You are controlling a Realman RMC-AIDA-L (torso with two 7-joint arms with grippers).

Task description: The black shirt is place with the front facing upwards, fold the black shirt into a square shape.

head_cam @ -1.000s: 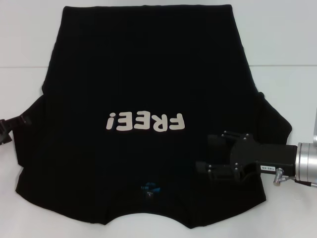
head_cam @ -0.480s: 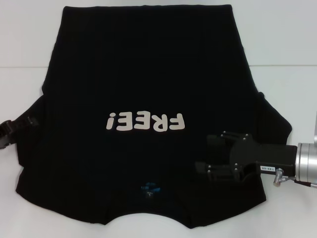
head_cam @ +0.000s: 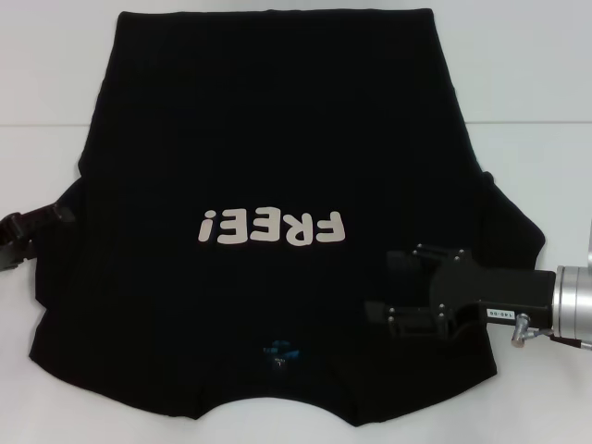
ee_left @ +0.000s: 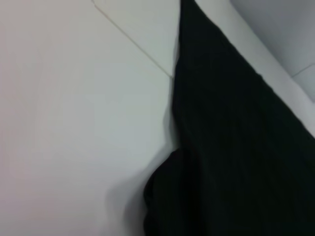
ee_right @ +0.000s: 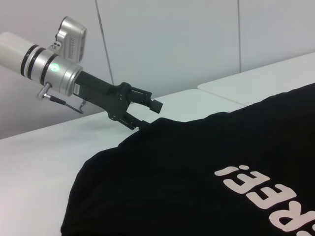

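Since the previous frames, left gripper (head_cam: 42, 222) has advanced inward to the sleeve edge of the black shirt (head_cam: 277, 139); right gripper (head_cam: 390, 289) is unchanged. Nearest the robot lies the collar with its blue neck label (head_cam: 279, 352). Right gripper hovers over the right shoulder area, jaws spread, holding nothing. Left gripper's jaws straddle the sleeve edge, not closed. Shirt lies flat, front up, on the white table (head_cam: 536, 74), hem farthest away.

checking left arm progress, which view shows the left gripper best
The right wrist view: the left gripper shows from the side, jaws open at the black shirt sleeve edge. The head view catches it only partly at the picture's edge. The left wrist view shows only shirt and table.
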